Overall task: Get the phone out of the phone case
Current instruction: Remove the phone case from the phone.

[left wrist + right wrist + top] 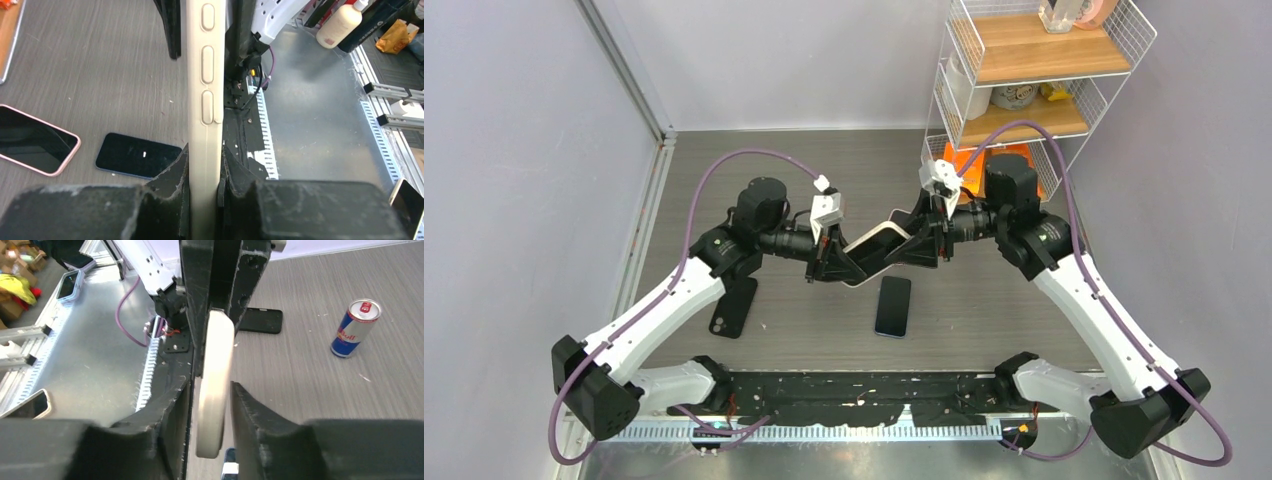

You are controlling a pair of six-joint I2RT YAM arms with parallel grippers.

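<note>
A cream phone case (876,252) hangs tilted in the air between both arms, its dark face turned up. I cannot tell whether the phone is inside it. My left gripper (827,264) is shut on one end: in the left wrist view both fingers press the case's side (206,75), which has raised buttons. My right gripper (931,238) stands around the other end. In the right wrist view the rounded case edge (217,350) sits between the fingers with a narrow gap on each side. A bare dark blue phone (892,306) lies flat on the table below.
A black case (734,305) lies on the table under the left arm. The left wrist view shows a phone in a pink case (35,147) on the table. A Red Bull can (356,327) stands to one side. A wire shelf rack (1024,60) fills the back right corner.
</note>
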